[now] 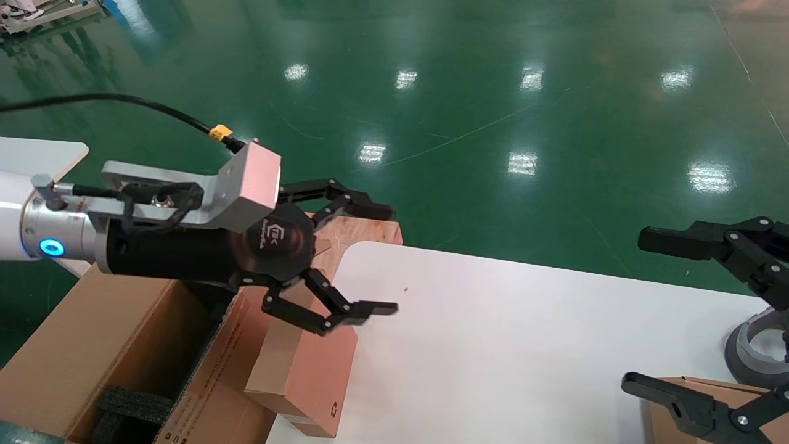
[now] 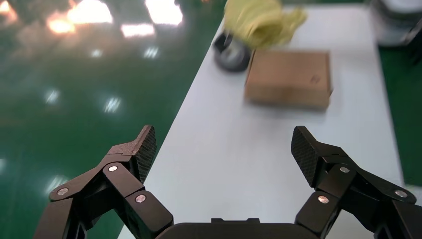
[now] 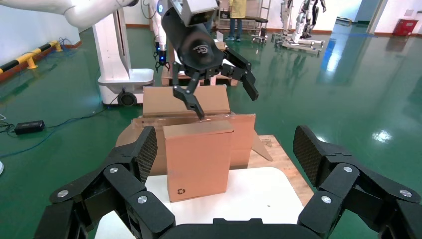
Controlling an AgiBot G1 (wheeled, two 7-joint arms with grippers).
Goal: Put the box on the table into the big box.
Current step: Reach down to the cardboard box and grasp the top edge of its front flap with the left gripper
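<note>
Beyond the white table (image 1: pixel 524 333), glossy green floor (image 1: pixel 493 92) mirrors ceiling lights.

The box (image 1: pixel 308 370) was matt brown cardboard with smooth faces and a small black printed mark. The big box (image 1: pixel 92 351) was the same dull corrugated cardboard, with coarse black foam (image 1: pixel 132 410) inside. The table (image 1: pixel 511 345) looked smooth, white and faintly satin. Beside it lay a reddish wooden board (image 1: pixel 363 231) with visible grain. The left gripper (image 1: pixel 385 259) was matt black plastic with small metal rivets, under a brushed metal bracket (image 1: pixel 246 185). The green floor (image 1: pixel 493 92) was glossy, mirroring the lights.
</note>
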